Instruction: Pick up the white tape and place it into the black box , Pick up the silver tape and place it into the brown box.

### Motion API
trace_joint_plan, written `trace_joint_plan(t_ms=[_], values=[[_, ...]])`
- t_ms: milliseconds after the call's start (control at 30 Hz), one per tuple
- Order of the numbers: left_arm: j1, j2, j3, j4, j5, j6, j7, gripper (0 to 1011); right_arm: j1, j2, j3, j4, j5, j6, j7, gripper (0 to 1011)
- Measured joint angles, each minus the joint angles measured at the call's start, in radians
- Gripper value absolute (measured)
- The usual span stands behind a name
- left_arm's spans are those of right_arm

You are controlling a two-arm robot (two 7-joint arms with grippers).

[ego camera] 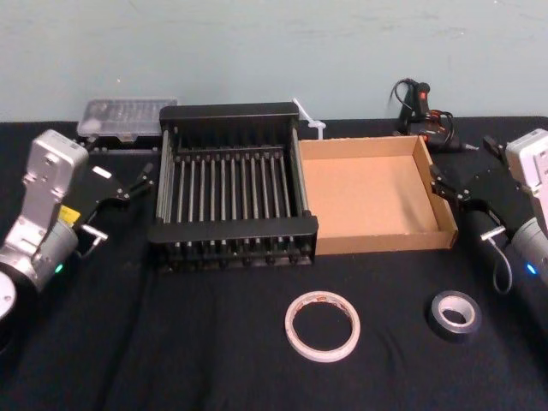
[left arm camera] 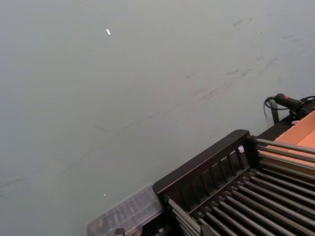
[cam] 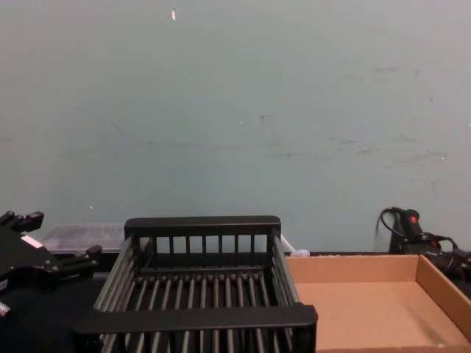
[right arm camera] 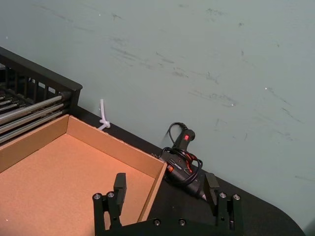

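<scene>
Before the black box point(ego camera: 231, 229) and brown box point(ego camera: 385, 241) lie white tape point(ego camera: 324, 354), silver tape point(ego camera: 454, 333)

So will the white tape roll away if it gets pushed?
Probably not: the white tape lies flat on the table, so it would likely just slide. It's a thin ring with a big hole, so it's likely light. Stood on its edge, it might roll.

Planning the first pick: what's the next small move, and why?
Probably bring the left gripper back toward the white tape: it lies untouched on the table in front of the boxes, the black box is empty, and that gripper sits beside it. The right gripper sits by the brown box.
</scene>
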Motion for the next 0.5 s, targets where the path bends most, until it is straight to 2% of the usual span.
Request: trace_joint_plan(t_ms=[500], values=[[0.000, 0.000, 0.000, 0.000, 0.000, 0.000, 0.000, 1001, 0.000, 0.000, 0.000, 0.000, 0.000, 0.000, 0.000, 1002]])
